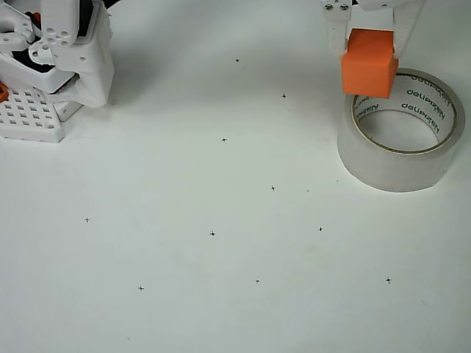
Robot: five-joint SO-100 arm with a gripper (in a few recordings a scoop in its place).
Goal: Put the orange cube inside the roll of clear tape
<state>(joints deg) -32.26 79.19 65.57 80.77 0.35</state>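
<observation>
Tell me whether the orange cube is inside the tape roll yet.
Not yet. The orange cube is held between the gripper fingers, overlapping the roll of clear tape's upper-left rim; its hole looks empty.

Bright, even light — soft shadows

Pincer (370,45) closed on cube (369,63), tape (397,147) rim met just below and right, ring's hollow left unblocked, bare table (221,257) left and below, robot base (51,66) far left
</observation>
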